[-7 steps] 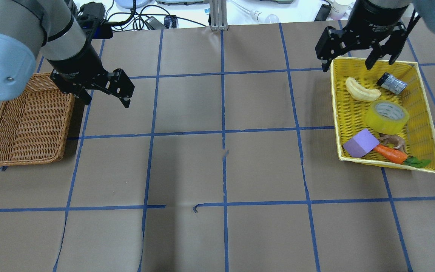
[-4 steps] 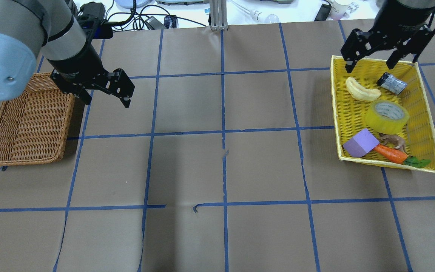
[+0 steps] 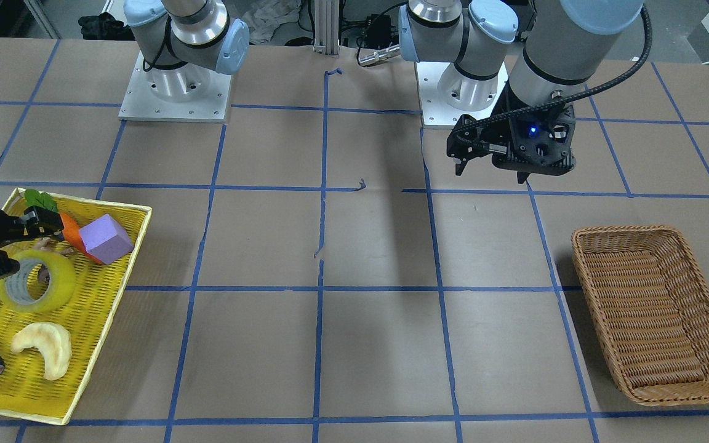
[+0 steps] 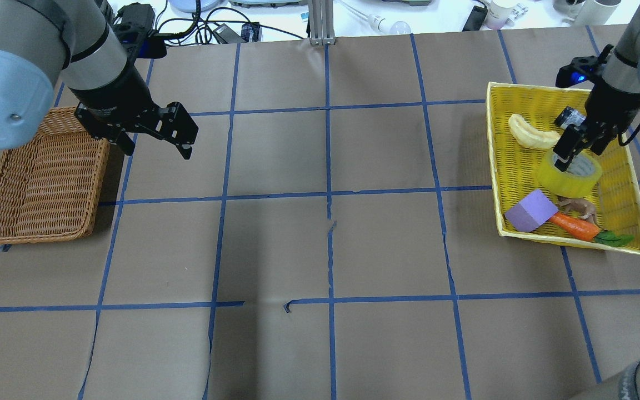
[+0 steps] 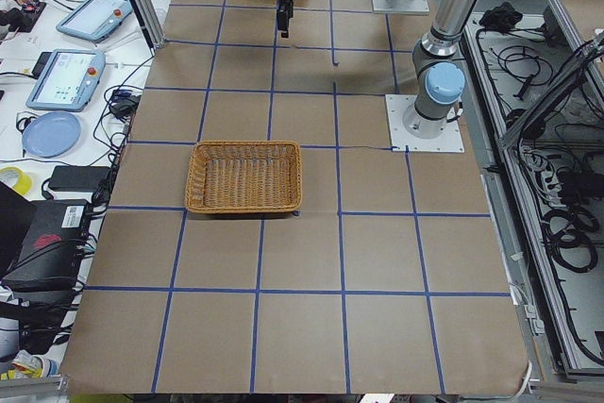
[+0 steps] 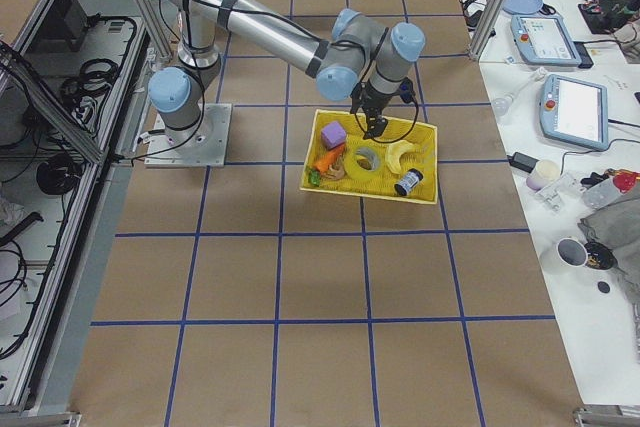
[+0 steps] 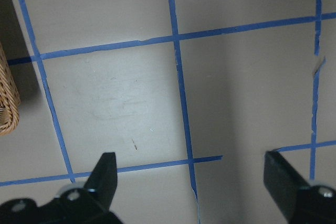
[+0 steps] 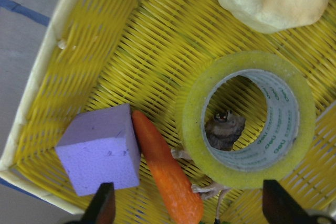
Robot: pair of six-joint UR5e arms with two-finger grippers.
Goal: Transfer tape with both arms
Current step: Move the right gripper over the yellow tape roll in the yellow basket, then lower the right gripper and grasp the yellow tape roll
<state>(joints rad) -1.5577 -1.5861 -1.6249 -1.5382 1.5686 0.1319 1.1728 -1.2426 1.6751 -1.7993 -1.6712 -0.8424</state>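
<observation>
The yellow-green tape (image 4: 570, 173) lies flat in the yellow basket (image 4: 495, 166) at the table's right, with its grey-white core facing up. It also shows in the front view (image 3: 37, 280) and in the right wrist view (image 8: 194, 114). My right gripper (image 4: 575, 155) hangs open just above the tape's far side and touches nothing. In the right wrist view its fingers (image 8: 102, 205) stand wide apart with the tape between them below. My left gripper (image 4: 158, 145) is open and empty above the table, next to the wicker basket (image 4: 42, 178).
The yellow basket also holds a pale banana (image 4: 531, 133), a dark cylinder (image 4: 573, 118), a purple block (image 4: 531, 210), a carrot (image 4: 573, 225) and a small brown toy animal (image 8: 224, 129) against the tape. Cables and devices lie beyond the table's far edge.
My right gripper has moved from the yellow basket's far rim, turned and come down over the tape. My left arm has not moved.
</observation>
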